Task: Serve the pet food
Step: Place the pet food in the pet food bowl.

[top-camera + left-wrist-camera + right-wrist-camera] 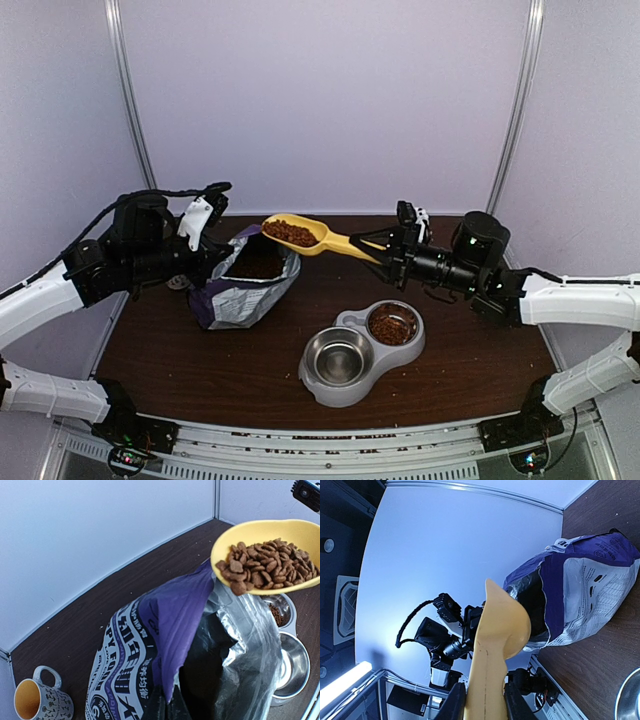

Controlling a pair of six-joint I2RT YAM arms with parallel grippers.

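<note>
Looking from top cam, we see right fingers [374, 247] clamped on the yellow scoop [325, 238] handle, pet food [290, 232] heaped in it, held up in the air by the bag [245, 290] mouth; left fingers [216, 262] pinch the bag rim. More of it fills one cup of the double bowl [345, 392] on the table [180, 360]. L wrist: loaded scoop above bag, mug [42, 700] nearby. R wrist: fingers squeeze handle from both sides.

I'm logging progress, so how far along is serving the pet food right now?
Done: one bowl compartment holds pet food. In hand: the right end effector grips the yellow scoop, loaded, above the bag that the left end effector holds. Left: probably pouring it into the empty compartment.
</note>
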